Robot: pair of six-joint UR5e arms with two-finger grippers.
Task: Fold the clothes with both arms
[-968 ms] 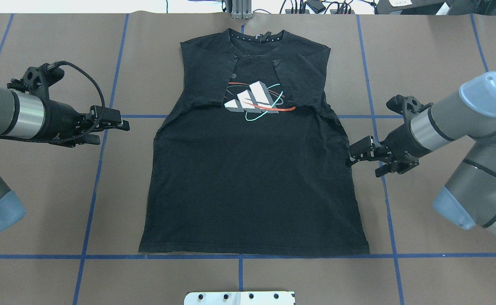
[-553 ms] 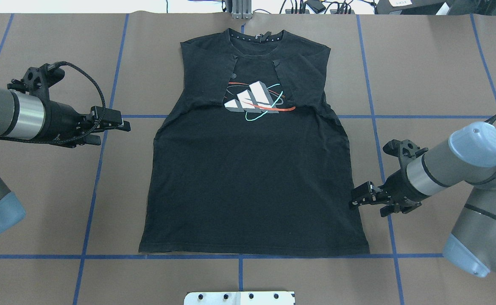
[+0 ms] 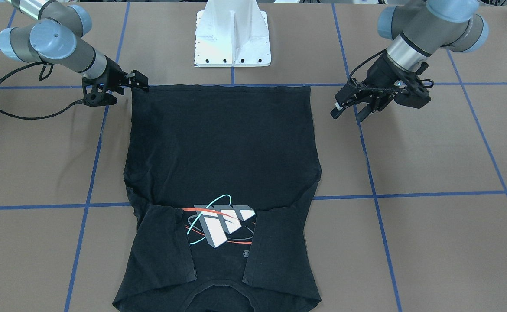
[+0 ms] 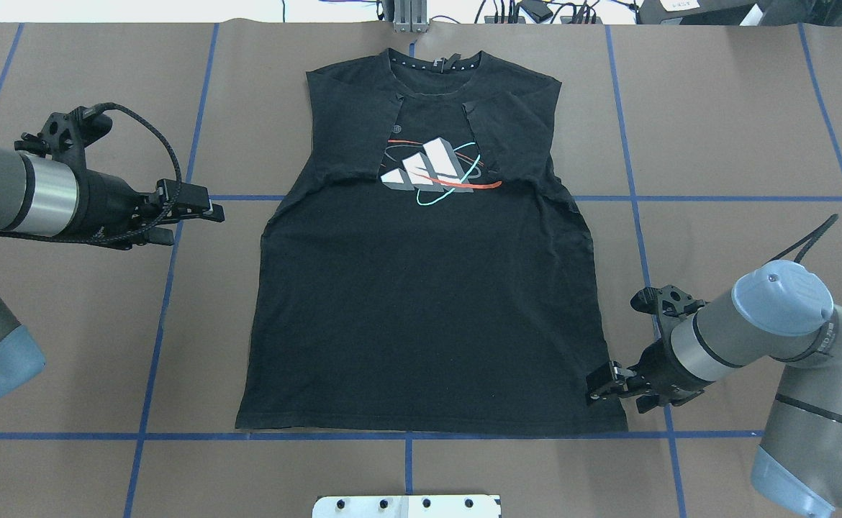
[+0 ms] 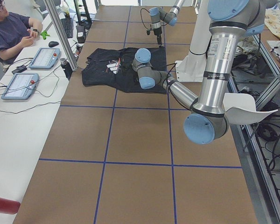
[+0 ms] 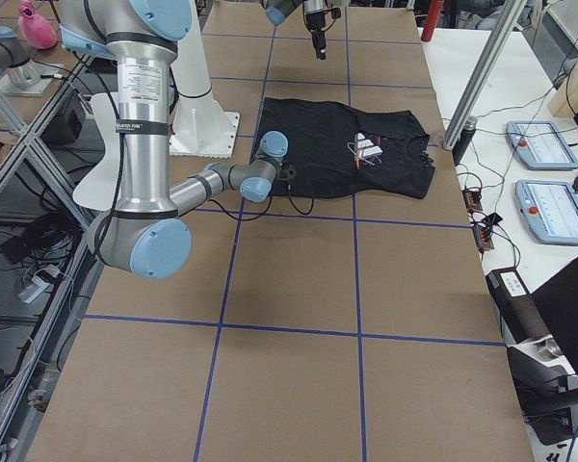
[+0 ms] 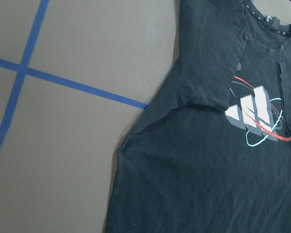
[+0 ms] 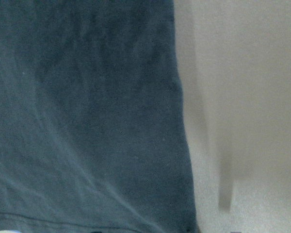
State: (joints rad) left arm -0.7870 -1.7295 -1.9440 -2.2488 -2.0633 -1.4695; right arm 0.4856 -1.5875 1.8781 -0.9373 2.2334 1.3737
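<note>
Black T-shirt (image 4: 421, 309): flat on table (image 4: 738, 108), sleeves folded inward. Left claw (image 3: 346, 117): spread, clear of cloth. Right claw (image 4: 614, 400): spread at hem corner overhead; wrist view shows only fabric edge. Previously mid-side.

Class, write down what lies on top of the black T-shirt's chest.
Both short sleeves are folded inward onto the T-shirt, one on each side of the chest graphic, which shows between them. Whatever fabric or print lies beneath the sleeves is covered and cannot be seen.

one t-shirt (image 4: 421, 309), two robot arms (image 4: 32, 198) (image 4: 723, 345), one pedestal (image 3: 232, 34), one person (image 5: 9, 30)
</note>
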